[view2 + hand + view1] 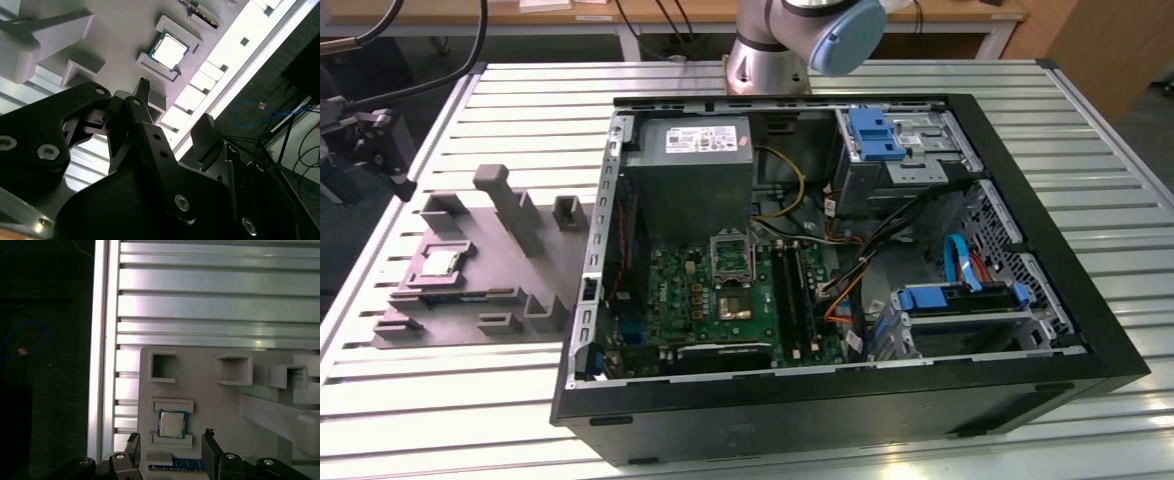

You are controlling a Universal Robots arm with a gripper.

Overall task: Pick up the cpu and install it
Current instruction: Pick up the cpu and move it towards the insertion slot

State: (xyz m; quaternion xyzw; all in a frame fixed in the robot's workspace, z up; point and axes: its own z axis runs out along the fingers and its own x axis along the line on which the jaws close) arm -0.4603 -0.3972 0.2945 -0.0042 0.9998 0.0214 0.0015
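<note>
The cpu lies flat in a recess of the grey holder on the table, at the exterior view's left of the computer case. The jaws stand open and empty. In the first wrist view you see the cpu between their tips, clear of both.

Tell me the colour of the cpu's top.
The cpu top is pale silver, rim darker; second wrist view shows it best.
</note>
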